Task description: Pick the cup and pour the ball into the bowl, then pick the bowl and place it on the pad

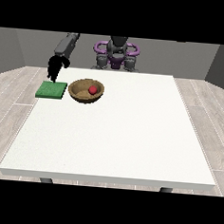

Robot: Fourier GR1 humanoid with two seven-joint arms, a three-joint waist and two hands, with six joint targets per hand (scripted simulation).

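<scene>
where round wooden bowl [86, 90] sits, red ball [93, 90] inside

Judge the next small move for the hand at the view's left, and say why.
Probably move the hand at the view's left sideways to the wooden bowl to grasp its rim: the red ball already lies in it, and the bowl sits on the table beside the green pad, not on it.
</scene>
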